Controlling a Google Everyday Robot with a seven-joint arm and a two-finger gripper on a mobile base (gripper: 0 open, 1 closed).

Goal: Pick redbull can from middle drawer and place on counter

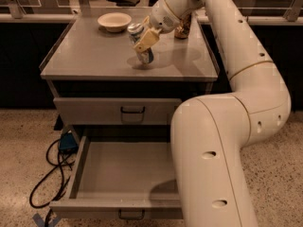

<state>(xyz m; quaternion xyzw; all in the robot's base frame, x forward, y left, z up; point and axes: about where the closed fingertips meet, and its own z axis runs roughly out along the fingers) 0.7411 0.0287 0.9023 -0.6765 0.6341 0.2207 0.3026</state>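
The redbull can [140,41], slim with a silver top and a blue and silver body, is tilted over the middle of the counter [90,51]. My gripper [144,40] is opening at the can, reaching in from the right. The can's lower end is at or just above the counter top; I cannot tell whether it touches. The middle drawer [120,171] is pulled open below, and its grey floor is bare. My large white arm covers the drawer's right side.
A white bowl [114,21] sits at the back of the counter. A brown-gold can [182,30] stands at the back right, partly behind my arm. The top drawer [118,110] is closed. Black cables [49,174] and a blue object [67,141] lie on the floor to the left.
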